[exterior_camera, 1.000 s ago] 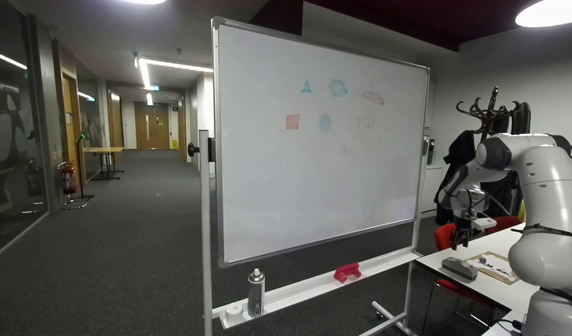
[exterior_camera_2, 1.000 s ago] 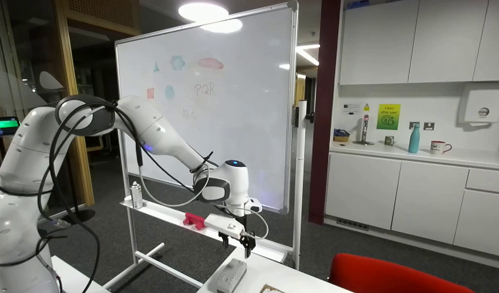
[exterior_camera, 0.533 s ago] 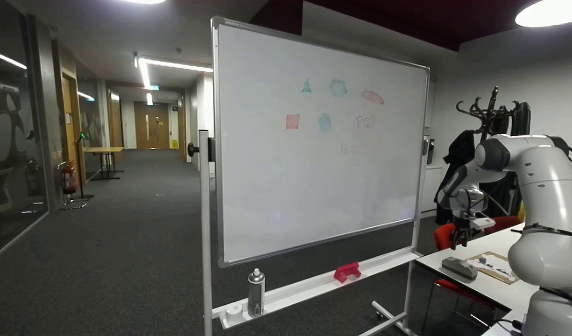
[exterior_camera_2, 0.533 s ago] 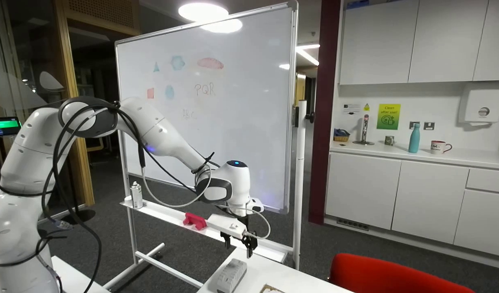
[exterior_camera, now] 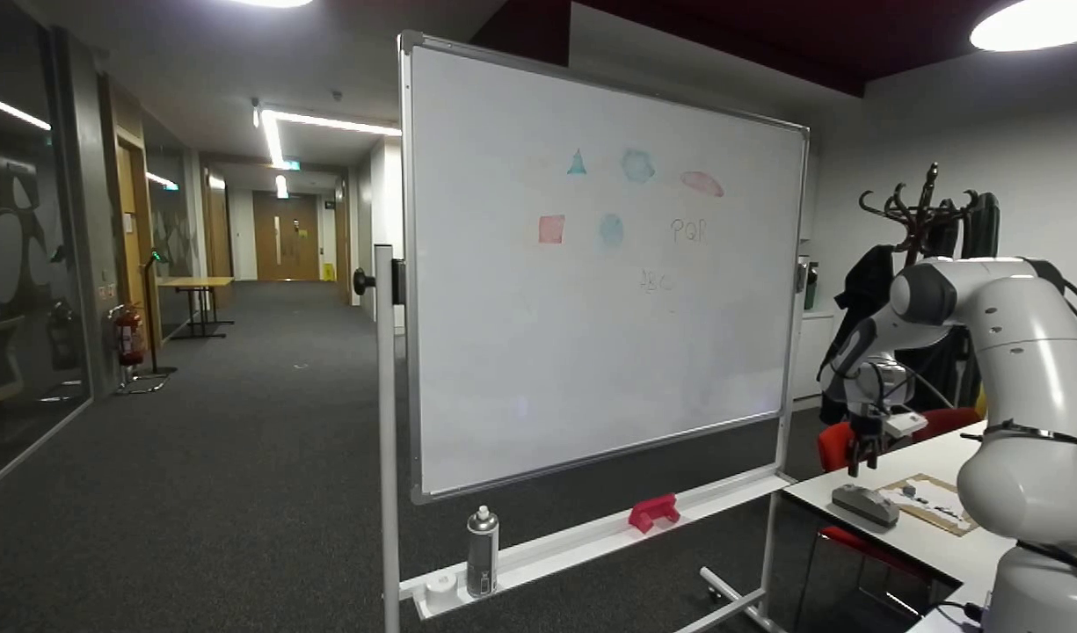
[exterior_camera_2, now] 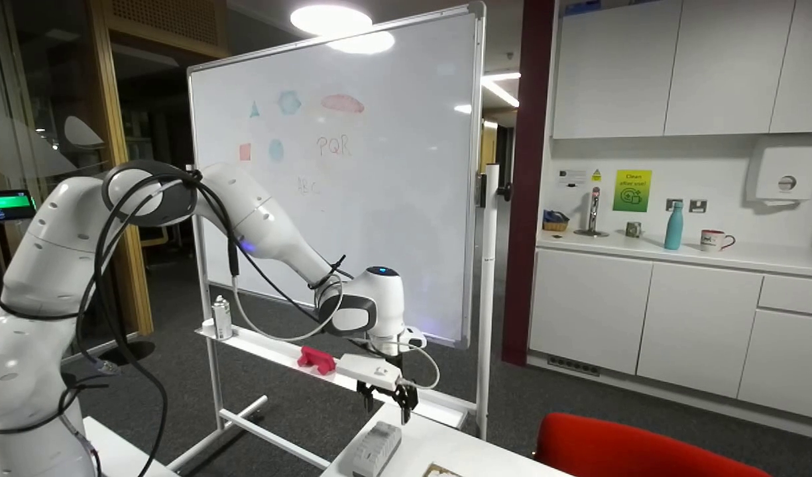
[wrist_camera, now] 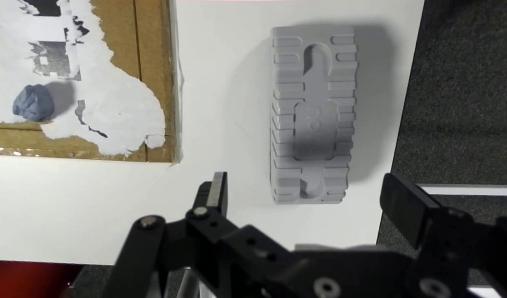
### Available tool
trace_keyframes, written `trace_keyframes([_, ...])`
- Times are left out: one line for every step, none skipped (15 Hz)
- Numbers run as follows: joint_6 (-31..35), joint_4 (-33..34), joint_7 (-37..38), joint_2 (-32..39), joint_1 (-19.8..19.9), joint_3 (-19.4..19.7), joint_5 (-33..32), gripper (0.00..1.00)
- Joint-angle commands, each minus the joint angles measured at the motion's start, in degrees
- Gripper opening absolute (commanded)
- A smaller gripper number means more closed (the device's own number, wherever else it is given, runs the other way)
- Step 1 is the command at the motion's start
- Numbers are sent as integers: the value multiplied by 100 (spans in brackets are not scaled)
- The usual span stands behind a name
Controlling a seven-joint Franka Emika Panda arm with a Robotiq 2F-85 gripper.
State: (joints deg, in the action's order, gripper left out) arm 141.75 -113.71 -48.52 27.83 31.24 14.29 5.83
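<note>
White table (wrist_camera: 220, 91) bears grey ridged block (wrist_camera: 315, 128); end effector (wrist_camera: 305, 186) above, jaws spread.

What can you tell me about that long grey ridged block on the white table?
The grey block is oblong, matte, and looks like moulded plastic. Ridges line both long sides; a rounded panel is sunk in the middle, with a faint mark too unclear to read, and a round-ended recess sits towards each end. It lies flat, ridged face up, near an edge of the white table. Only the table visibly touches it; the open tool hangs higher, apart from it.
</note>
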Motion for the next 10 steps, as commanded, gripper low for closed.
trace_keyframes([442, -210, -98, 56, 108, -135, -69, 100])
trace_keyframes([558, -254, -139, 96, 151, -192, -15, 100])
trace_keyframes([694, -311, -166, 127, 184, -236, 4, 100])
trace_keyframes([824, -366, -176, 157, 206, -273, -11, 100])
trace_keyframes([939, -428, -169, 177, 222, -307, -22, 100])
trace_keyframes([1042, -488, -186, 189, 260, -367, 4, 100])
trace_keyframes([1122, -541, -207, 199, 295, -417, 9, 100])
trace_keyframes([1203, -582, -225, 219, 341, -478, 23, 100])
trace_keyframes([1304, -630, -240, 239, 394, -544, 43, 100])
trace_keyframes([1359, -658, -255, 253, 446, -602, 46, 100])
